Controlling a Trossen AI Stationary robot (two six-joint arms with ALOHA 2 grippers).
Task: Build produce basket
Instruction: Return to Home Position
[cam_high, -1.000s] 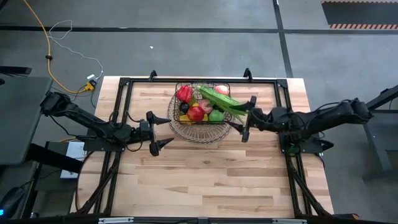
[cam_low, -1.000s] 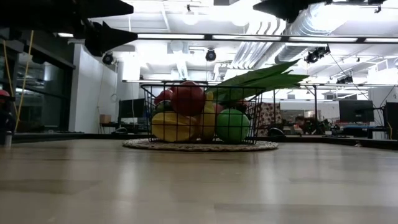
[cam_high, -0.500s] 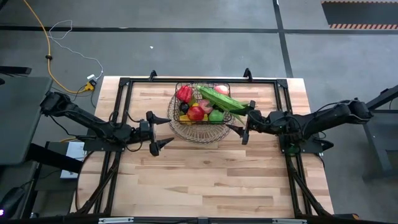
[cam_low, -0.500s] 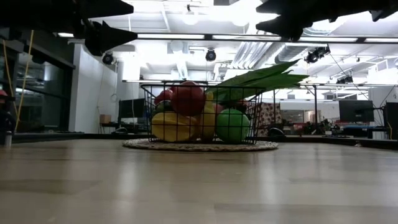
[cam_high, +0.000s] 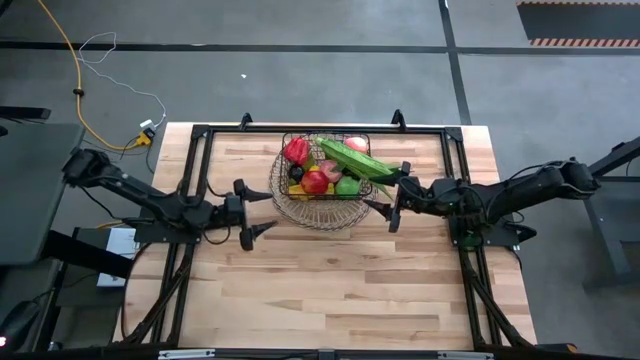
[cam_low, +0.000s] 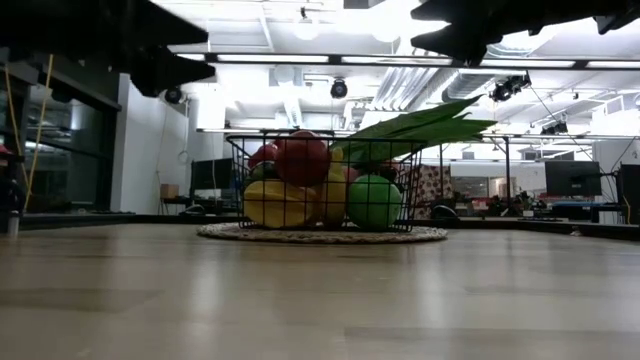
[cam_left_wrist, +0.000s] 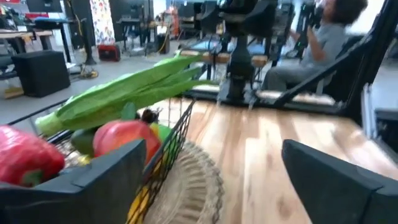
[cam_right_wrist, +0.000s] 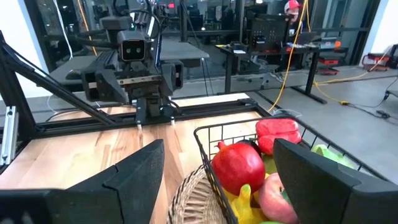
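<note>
Fingers first: the left gripper (cam_high: 257, 210) has its two fingers spread wide with nothing between them. It hangs in the air just off the basket (cam_high: 305, 135), on the left arm's side, and points toward it. Across the basket, the right gripper (cam_high: 394, 195) is spread less wide and is just as empty. It sits close to the end of the long green husk (cam_high: 358, 162), which lies slantwise across the top and pokes out over the rim. From table height, both grippers sit higher than the basket's rim.

The basket is heaped. There is a red pepper (cam_high: 296, 150) at the corner toward the left arm, a red fruit (cam_high: 316, 182) in the middle and a green apple (cam_high: 347, 185) beside it. A pink peach (cam_high: 355, 143) sits at the far edge and a yellow fruit (cam_low: 275, 203) presses against the near wires. A round woven base (cam_low: 320, 235) lies under the basket on the wooden table (cam_high: 330, 290).
</note>
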